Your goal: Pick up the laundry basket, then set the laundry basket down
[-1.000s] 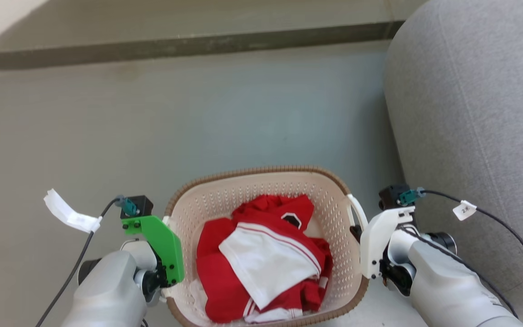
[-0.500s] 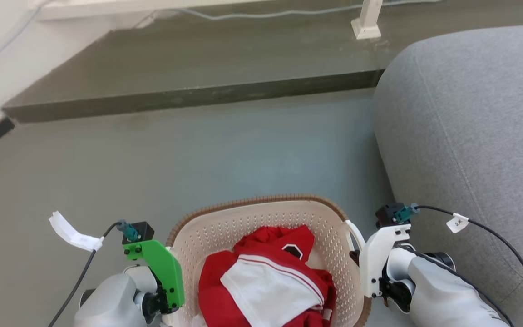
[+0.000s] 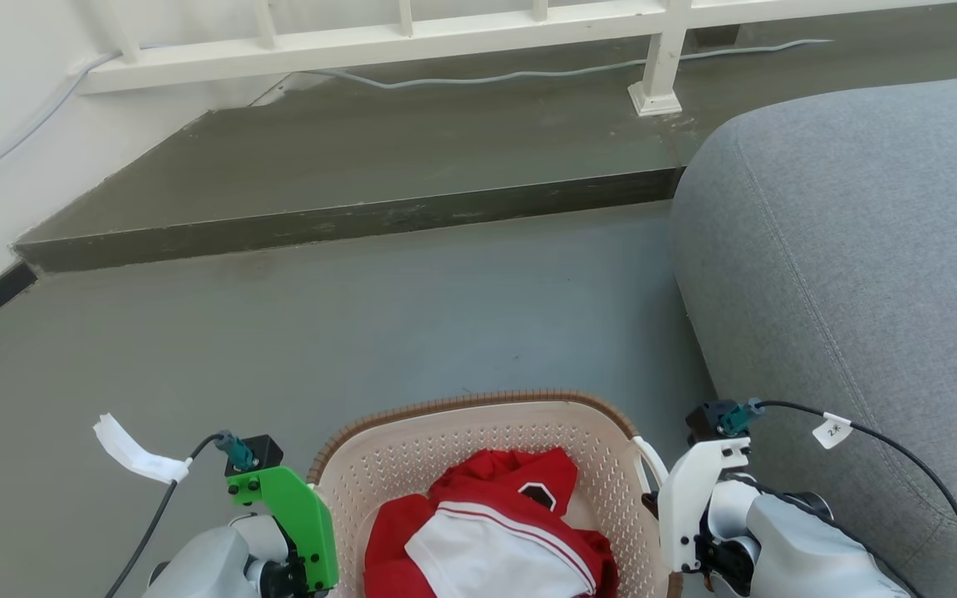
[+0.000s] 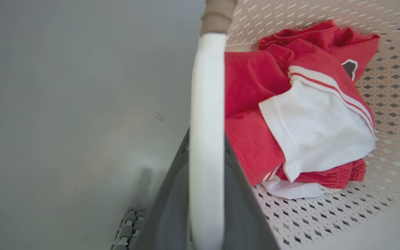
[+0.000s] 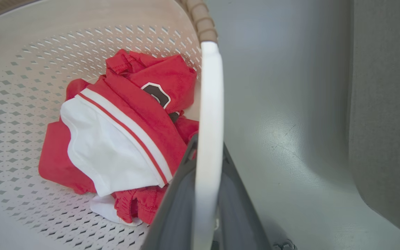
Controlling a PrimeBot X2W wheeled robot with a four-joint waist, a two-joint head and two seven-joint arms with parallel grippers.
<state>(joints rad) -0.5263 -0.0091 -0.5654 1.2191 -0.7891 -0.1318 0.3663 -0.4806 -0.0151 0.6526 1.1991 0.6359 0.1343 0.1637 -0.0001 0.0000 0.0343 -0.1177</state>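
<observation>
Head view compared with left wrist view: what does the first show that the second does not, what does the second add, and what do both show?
The head view adds the white railing, the raised step, the grey sofa and the right arm. The left wrist view adds the left tool, its two dark fingers close on either side of a white handle. Both show the laundry basket, the red and white clothes in it, and the grey floor.
</observation>
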